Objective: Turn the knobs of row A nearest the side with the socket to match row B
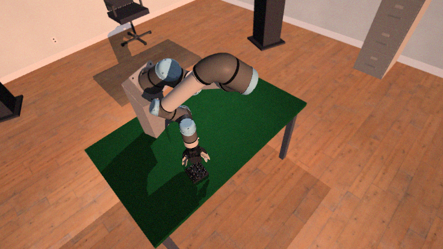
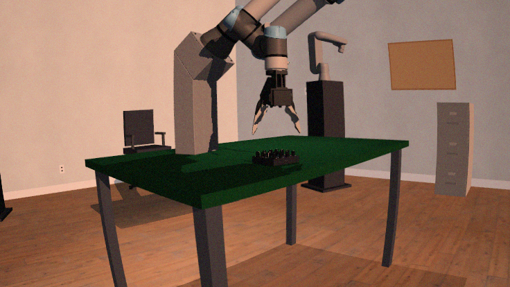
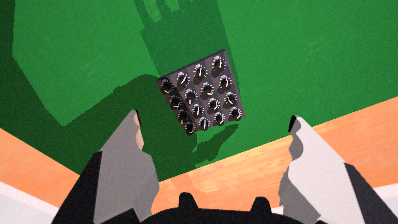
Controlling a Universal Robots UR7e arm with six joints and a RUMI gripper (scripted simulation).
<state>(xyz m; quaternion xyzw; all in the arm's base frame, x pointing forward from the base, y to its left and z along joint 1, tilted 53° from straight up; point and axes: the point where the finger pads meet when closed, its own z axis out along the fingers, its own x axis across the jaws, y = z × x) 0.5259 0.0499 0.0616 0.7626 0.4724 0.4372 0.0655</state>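
Note:
The dark knob box (image 1: 197,172) (image 2: 275,160) (image 3: 201,85) stands on the green table (image 1: 241,123) (image 2: 338,153) (image 3: 300,60). Its top carries a grid of black knobs with pale pointers and rings of pale marks. In the wrist view the box is tilted, with its left line of knobs in shadow. The pointers face different ways. The socket and row letters cannot be made out, so I cannot tell which row is A. My gripper (image 1: 196,162) (image 2: 276,133) (image 3: 212,113) is open and empty, well above the box, its jaws wide apart and touching nothing.
The table's long edge (image 1: 230,176) runs close beside the box. The pale robot pedestal (image 1: 144,114) (image 2: 192,114) stands at the table's far side. Shadows of the arm fall across the table and partly over the box. A chair and cabinet stand away from the table.

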